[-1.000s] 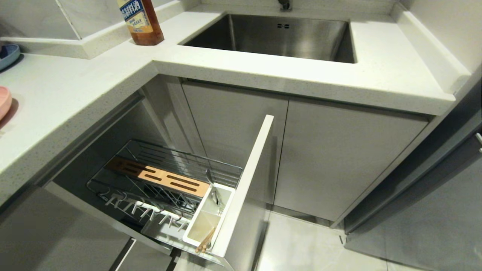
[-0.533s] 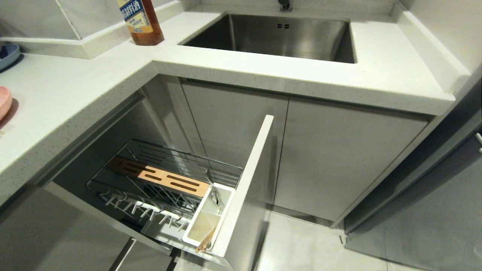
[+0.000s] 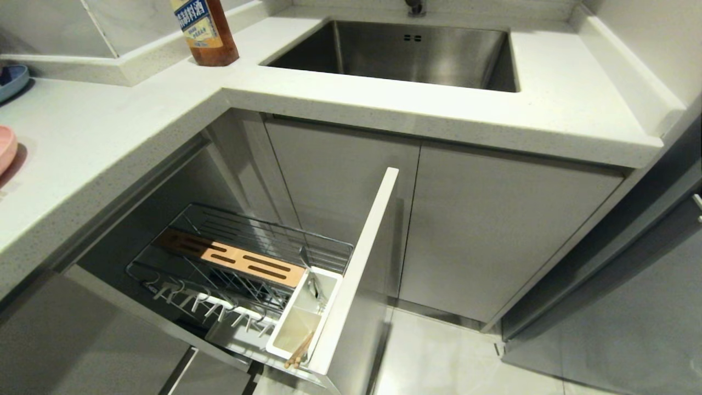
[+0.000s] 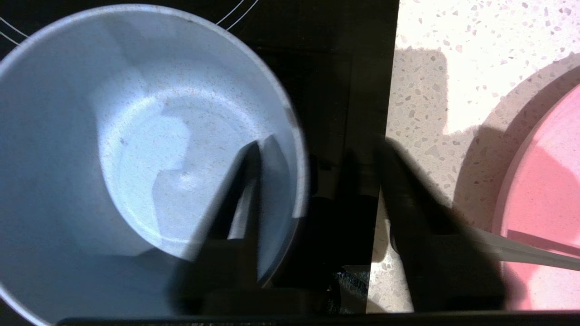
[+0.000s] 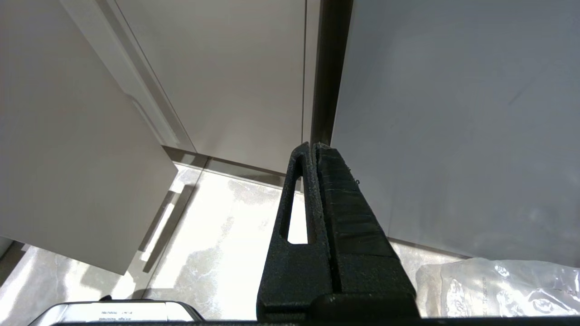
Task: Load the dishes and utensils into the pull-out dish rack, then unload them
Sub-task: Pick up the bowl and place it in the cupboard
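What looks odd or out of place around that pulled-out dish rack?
Little stands out. The chopsticks lie tilted in the white utensil cup, tips poking over its rim instead of standing upright. The pull-out dish rack holds no dishes. Nothing looks spilled or broken.

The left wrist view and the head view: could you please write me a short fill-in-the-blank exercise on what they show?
1. One finger of the left pincer is inside the light-blue ____, the other outside its rim.
2. Beside the light-blue bowl, on the speckled countertop, lies a ____ plate.
3. The wooden chopsticks stand in the white ____ of the pull-out dish rack.
4. The right pincer's fingers are ____.

Missing words: bowl; pink; utensil cup; shut
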Motion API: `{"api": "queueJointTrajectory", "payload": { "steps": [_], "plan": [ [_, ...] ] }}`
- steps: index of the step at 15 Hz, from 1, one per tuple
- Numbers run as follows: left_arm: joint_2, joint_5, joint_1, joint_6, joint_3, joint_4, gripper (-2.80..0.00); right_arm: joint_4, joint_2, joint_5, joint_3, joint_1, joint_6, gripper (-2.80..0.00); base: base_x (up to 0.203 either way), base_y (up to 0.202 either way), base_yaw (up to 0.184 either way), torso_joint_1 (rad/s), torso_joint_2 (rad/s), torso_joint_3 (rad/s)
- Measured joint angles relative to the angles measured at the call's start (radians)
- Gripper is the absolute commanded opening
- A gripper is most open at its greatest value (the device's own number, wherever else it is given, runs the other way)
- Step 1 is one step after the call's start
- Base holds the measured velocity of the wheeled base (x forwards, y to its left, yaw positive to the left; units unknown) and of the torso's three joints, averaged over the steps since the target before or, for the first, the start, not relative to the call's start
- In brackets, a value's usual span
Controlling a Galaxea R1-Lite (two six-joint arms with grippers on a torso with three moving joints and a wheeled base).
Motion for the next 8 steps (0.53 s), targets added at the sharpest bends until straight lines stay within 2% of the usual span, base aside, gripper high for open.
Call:
{"api": "queueJointTrajectory", "payload": {
  "steps": [8],
  "plan": [
    [-0.017, 0.000, -0.001, 0.000, -0.012, -0.012, -2.80, 0.000, 0.000, 0.000, 0.000, 0.000, 0.000, -2.80, 0.000, 0.000, 0.000, 0.000, 0.00, 0.000]
  ]
}}
